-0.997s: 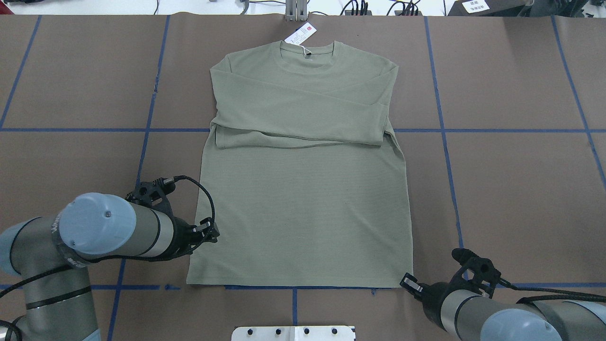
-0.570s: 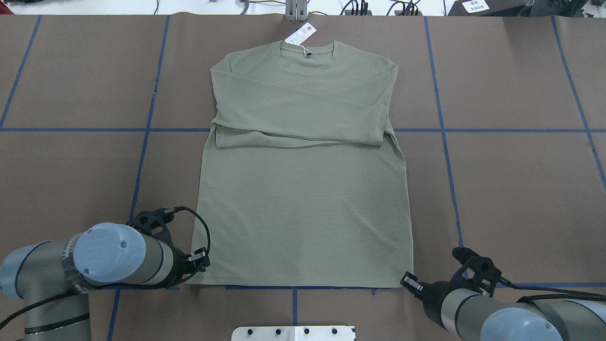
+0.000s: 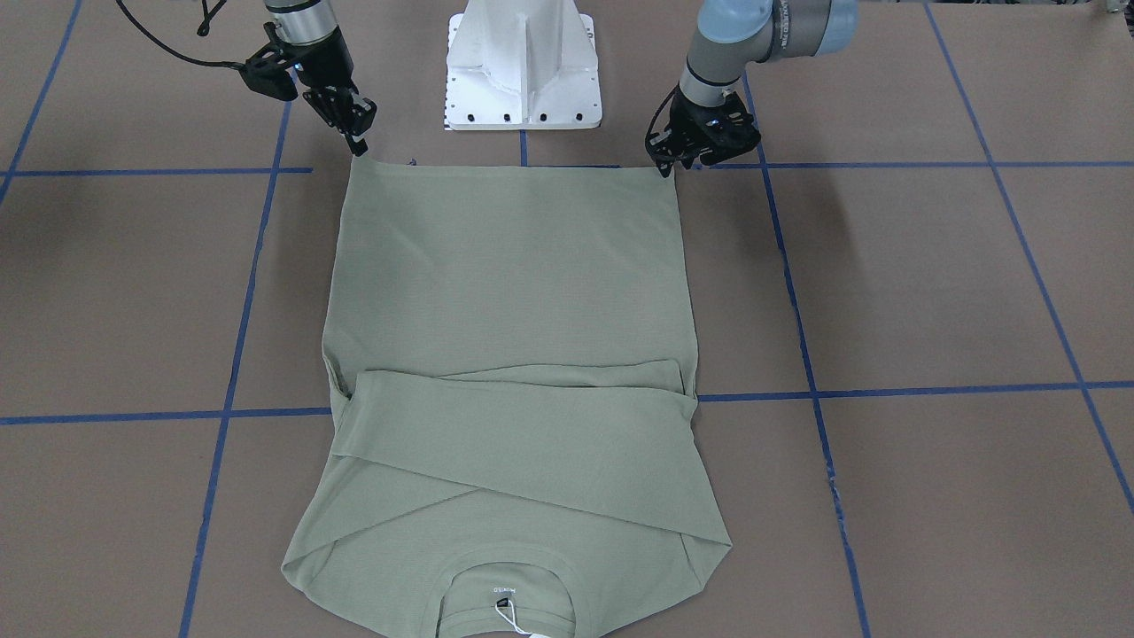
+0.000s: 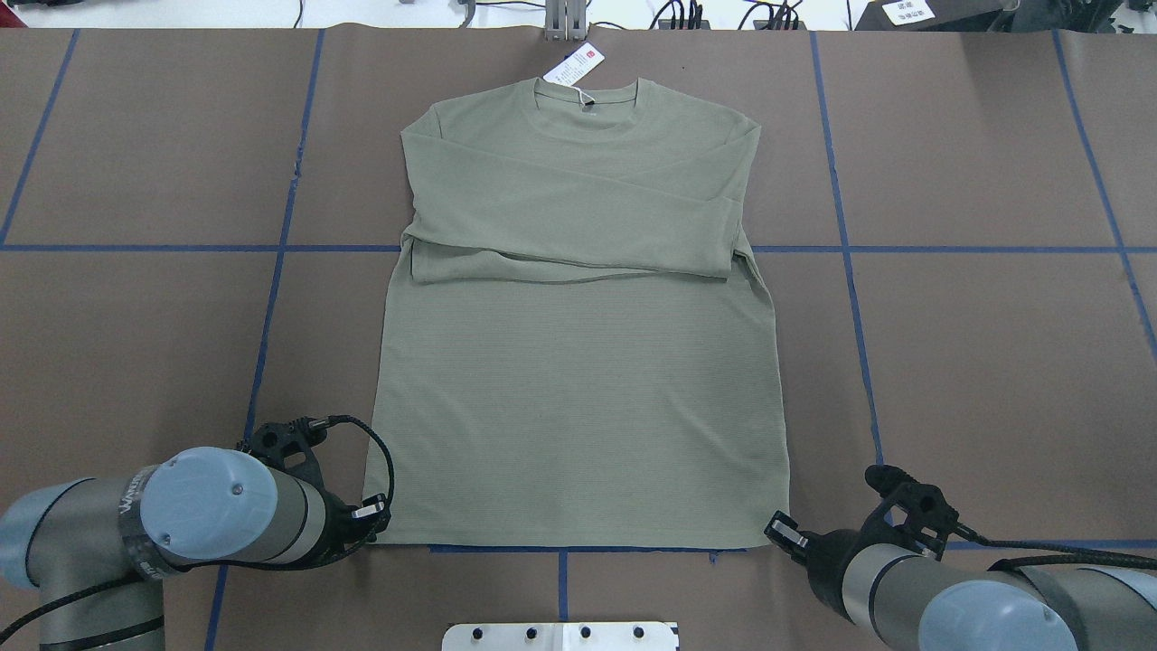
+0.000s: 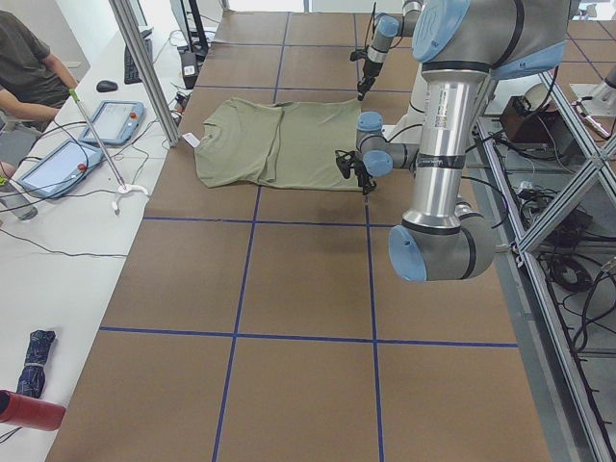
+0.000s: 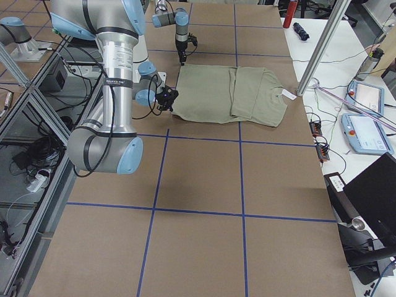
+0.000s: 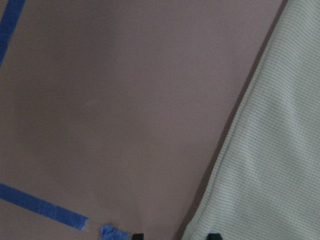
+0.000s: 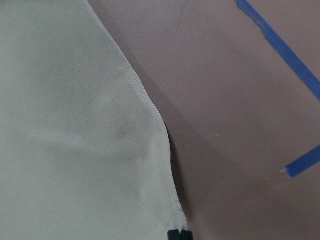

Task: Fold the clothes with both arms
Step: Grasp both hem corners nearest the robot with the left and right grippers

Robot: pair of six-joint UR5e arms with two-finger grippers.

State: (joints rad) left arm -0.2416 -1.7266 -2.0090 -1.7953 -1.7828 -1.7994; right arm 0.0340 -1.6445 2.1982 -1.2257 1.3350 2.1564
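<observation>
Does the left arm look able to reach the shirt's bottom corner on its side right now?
Probably yes: the left gripper hangs open right beside that corner of the shirt, with nothing between them.

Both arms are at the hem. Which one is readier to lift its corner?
Right, probably: the right end effector sits closed at the hem corner of the shirt; the left end effector is open, straddling the side edge.
</observation>
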